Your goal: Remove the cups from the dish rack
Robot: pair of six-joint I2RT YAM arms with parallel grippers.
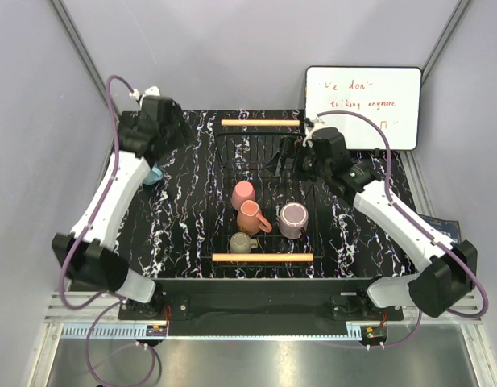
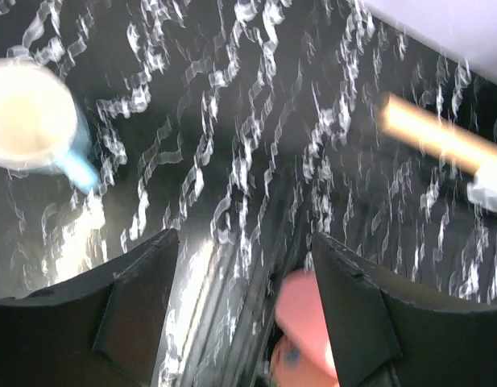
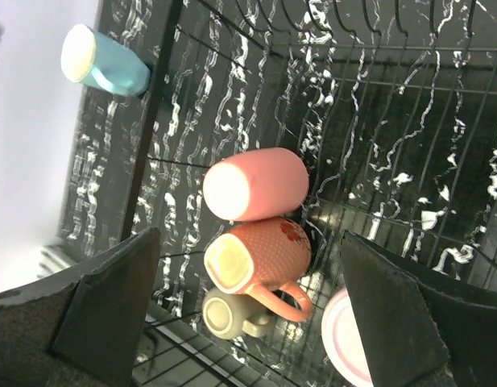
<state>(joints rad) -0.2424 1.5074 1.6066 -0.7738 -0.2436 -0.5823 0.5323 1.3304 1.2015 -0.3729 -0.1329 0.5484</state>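
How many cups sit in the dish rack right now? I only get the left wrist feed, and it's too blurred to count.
Observer: Four. The pink cup, terracotta cup, mauve cup and olive-grey cup are all inside the dish rack.
Operator: And the light blue one at my upper left?
Observer: The light blue cup is outside the rack. It is on the table past the rack's left side, close to the left arm.
Operator: Is the right gripper carrying anything?
Observer: No. The right gripper is open and empty, above the rack's far half, looking down on the cups.
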